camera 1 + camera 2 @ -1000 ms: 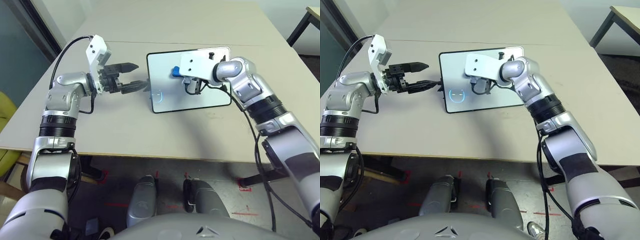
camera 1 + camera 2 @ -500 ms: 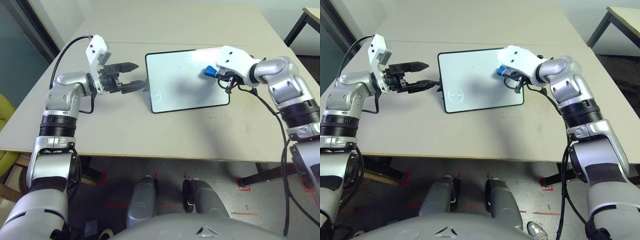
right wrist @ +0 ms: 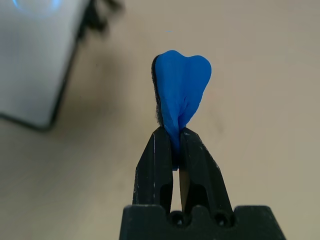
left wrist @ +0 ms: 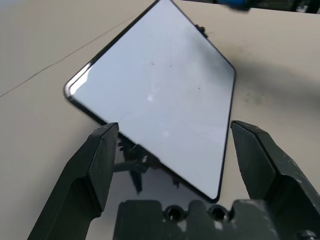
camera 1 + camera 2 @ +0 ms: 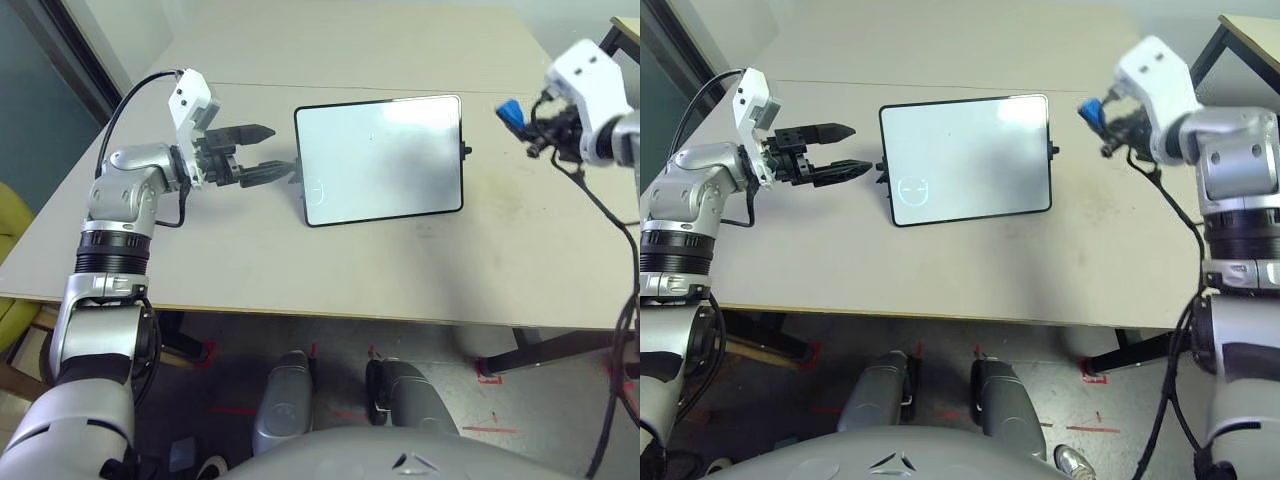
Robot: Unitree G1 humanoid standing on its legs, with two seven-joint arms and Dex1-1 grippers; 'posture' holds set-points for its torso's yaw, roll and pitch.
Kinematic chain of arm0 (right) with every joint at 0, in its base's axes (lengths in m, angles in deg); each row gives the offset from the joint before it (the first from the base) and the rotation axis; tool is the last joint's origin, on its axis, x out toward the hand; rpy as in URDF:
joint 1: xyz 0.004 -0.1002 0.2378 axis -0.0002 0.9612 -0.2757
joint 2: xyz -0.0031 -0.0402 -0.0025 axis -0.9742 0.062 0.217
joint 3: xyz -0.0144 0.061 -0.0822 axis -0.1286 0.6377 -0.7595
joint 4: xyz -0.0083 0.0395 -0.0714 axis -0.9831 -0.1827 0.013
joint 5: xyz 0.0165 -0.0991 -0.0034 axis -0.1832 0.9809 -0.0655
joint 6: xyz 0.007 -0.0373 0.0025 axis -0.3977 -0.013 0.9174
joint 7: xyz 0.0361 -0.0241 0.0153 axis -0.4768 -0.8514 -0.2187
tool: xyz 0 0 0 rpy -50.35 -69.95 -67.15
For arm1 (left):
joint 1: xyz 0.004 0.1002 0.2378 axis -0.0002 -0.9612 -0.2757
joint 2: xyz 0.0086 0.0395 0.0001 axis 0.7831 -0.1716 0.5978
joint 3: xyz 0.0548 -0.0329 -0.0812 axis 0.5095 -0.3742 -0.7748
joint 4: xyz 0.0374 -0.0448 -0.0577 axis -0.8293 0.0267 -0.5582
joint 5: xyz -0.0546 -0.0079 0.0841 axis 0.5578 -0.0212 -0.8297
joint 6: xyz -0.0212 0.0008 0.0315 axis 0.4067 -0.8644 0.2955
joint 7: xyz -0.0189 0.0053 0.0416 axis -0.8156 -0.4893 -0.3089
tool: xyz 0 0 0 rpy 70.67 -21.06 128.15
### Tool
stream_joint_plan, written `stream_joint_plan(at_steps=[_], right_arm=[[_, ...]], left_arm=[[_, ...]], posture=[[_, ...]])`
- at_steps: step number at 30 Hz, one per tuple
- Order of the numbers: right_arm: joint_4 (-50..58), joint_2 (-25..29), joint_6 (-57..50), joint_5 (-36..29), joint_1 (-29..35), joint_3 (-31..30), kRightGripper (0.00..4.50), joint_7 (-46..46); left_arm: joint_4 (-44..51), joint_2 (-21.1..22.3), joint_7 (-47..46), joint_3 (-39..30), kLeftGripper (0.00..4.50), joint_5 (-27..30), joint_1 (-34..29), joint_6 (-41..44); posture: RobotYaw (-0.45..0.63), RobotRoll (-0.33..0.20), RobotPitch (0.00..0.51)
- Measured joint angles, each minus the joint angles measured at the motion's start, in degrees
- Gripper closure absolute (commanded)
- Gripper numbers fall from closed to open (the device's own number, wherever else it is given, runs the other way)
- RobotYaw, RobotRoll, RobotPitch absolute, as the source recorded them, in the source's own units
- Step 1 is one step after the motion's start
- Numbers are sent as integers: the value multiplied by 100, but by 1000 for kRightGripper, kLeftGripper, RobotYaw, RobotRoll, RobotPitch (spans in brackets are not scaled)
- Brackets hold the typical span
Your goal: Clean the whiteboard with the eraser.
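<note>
Left gripper (image 5: pixel 268 152) spread open just left of the whiteboard (image 5: pixel 381 160) propped up mid-table (image 5: pixel 300 260), then, well right of the board and raised above the table, right gripper (image 3: pixel 173 142) pinched tight on the squashed blue eraser (image 3: pixel 181 90).

It looks like a plain work room, maybe an office or a lab; a big bare beige table (image 5: pixel 300 260) stands on a dark floor (image 5: pixel 230 385) with red tape marks (image 5: pixel 488 374); another table's leg (image 5: pixel 598 48) shows behind; pale wall (image 5: pixel 120 25).
</note>
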Motion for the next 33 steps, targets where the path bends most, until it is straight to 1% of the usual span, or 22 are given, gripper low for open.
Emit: stream_joint_plan(at_steps=[3, 8, 12, 16, 21, 24, 29, 33], right_arm=[[-391, -203, 10, -106, 37, 107, 4499, 260], [-1096, -461, 238, -168, 1, 104, 4499, 550], [-1431, -644, 335, -222, -207, 101, 4499, 680], [-1542, -656, 348, -232, -295, 38, 3140, 677], [-1438, -548, 72, -288, -337, 16, 1106, 484], [-1195, -354, -139, -380, -377, 20, 21, 342], [-1106, -200, -164, -569, -452, 288, 21, 410], [-1432, -193, 433, -675, -464, 695, 21, 843]], left_arm=[[1, -3, 45, 3, 0, 0, 2, 30], [14, -2, 73, 4, 0, -1, 3, 66], [52, 0, 72, 2, 0, -1, 3, 78], [74, 1, 67, -13, 0, -1, 2, 96], [177, 24, 67, -64, 0, 0, -12, 115], [180, 50, 65, -76, 0, -1, -20, 124], [175, 142, 13, -106, 0, -3, -21, 125], [38, 290, -164, -316, 0, -7, -24, 61]], posture=[[259, 0, 94], [266, 0, 93], [272, 0, 92], [277, 0, 92], [273, 0, 93], [266, 0, 92], [262, 0, 93], [264, 0, 94]])
